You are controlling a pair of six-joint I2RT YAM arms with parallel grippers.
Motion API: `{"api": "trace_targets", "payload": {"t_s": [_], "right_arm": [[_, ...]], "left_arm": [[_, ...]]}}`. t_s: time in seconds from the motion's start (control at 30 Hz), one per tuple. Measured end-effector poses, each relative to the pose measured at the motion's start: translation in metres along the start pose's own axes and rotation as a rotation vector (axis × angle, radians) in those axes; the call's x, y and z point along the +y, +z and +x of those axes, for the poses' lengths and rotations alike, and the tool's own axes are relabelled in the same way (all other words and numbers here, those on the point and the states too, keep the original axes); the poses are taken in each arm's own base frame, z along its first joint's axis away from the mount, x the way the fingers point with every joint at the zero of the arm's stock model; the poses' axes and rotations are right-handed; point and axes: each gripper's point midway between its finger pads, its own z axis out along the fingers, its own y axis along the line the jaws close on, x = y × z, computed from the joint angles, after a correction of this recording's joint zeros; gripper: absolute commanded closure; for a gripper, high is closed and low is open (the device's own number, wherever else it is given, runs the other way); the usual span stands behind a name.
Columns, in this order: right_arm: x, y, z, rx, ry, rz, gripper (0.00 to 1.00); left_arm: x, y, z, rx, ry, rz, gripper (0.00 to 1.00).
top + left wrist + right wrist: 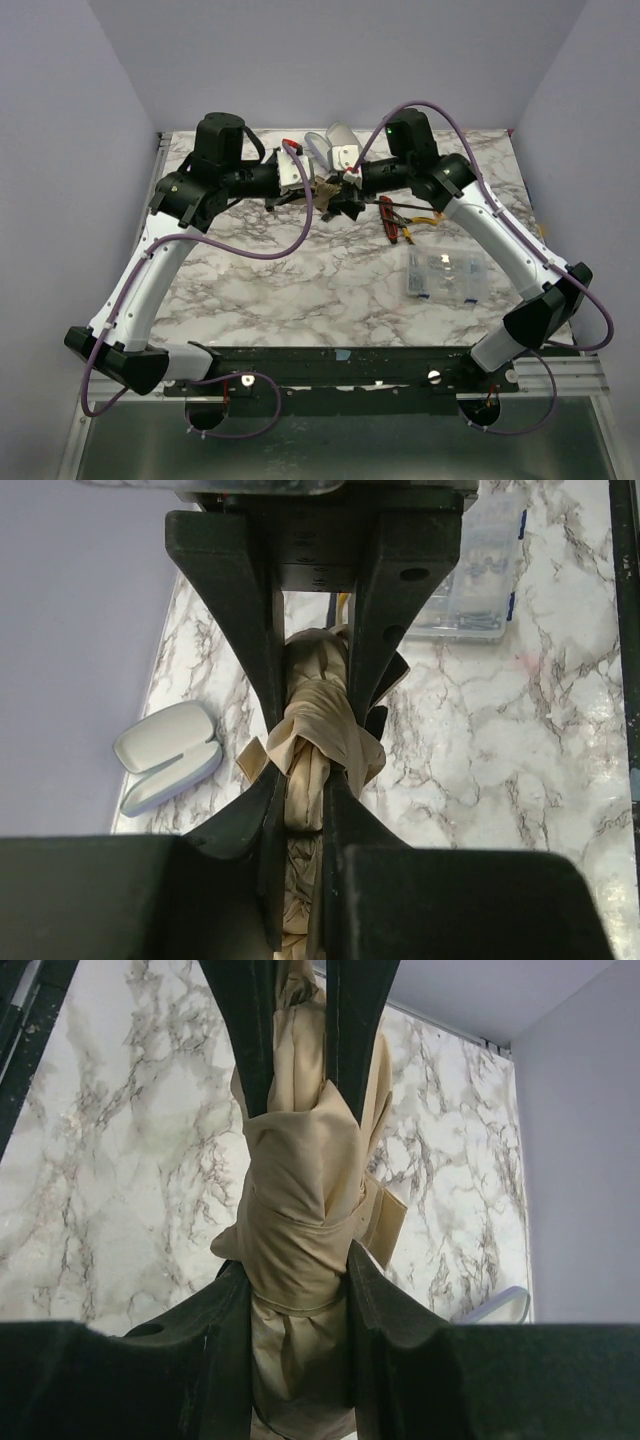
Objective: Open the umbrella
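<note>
Clamping the furled tan umbrella [318, 715] from the left, the left gripper [305, 810] has its fingers drawn nearly together on the bunched canopy, which sits squeezed between them above the marble table [520, 760]. Facing it from the right, the right gripper [300, 1290] pinches the same bundle with its fingers set somewhat wider apart. The two-ended hold looks meant to brace the umbrella so one arm can draw it open.
</note>
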Motion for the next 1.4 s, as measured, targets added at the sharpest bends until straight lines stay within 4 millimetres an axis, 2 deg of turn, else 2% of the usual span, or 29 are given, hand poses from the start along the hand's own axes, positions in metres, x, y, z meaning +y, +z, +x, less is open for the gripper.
{"api": "trace_targets", "payload": {"t_s": [0.2,0.3,0.33,0.4,0.57,0.7,0.83,0.97,1.07,1.13,1.27,1.4], "right_arm": [[-0.001,0.003,0.020,0.029,0.066,0.089,0.33],[-0.017,-0.002,0.024,0.038,0.119,0.186,0.20],[-0.023,-0.005,0.023,0.033,0.135,0.218,0.18],[-0.041,-0.017,0.021,0.018,0.178,0.300,0.16],[-0.083,-0.065,0.006,-0.077,0.345,0.528,0.15],[-0.096,-0.089,-0.009,-0.182,0.524,0.610,0.15],[-0.096,-0.088,-0.021,-0.278,0.705,0.593,0.13],[-0.099,-0.080,-0.031,-0.387,0.902,0.545,0.13],[-0.103,-0.073,-0.036,-0.463,1.066,0.510,0.12],[-0.105,-0.069,-0.041,-0.507,1.132,0.473,0.10],[-0.108,-0.072,-0.058,-0.585,1.172,0.415,0.12],[-0.111,-0.075,-0.059,-0.610,1.190,0.425,0.16]], "left_arm": [[0.002,0.005,0.021,0.008,-0.053,-0.047,1.00],[0.012,0.004,0.036,0.042,-0.080,-0.106,1.00],[0.017,0.003,0.039,0.048,-0.083,-0.126,1.00],[0.030,-0.002,0.042,0.059,-0.081,-0.184,1.00],[0.073,-0.016,0.032,0.036,0.000,-0.368,1.00],[0.089,-0.027,0.019,-0.003,0.068,-0.476,1.00],[0.098,-0.044,-0.005,-0.073,0.204,-0.589,1.00],[0.091,-0.049,-0.028,-0.131,0.429,-0.663,1.00],[0.081,-0.037,-0.033,-0.151,0.583,-0.676,1.00],[0.076,-0.026,-0.028,-0.141,0.665,-0.671,1.00],[0.069,-0.010,-0.024,-0.126,0.774,-0.662,1.00],[0.065,-0.007,-0.037,-0.134,0.872,-0.706,1.00]]}}
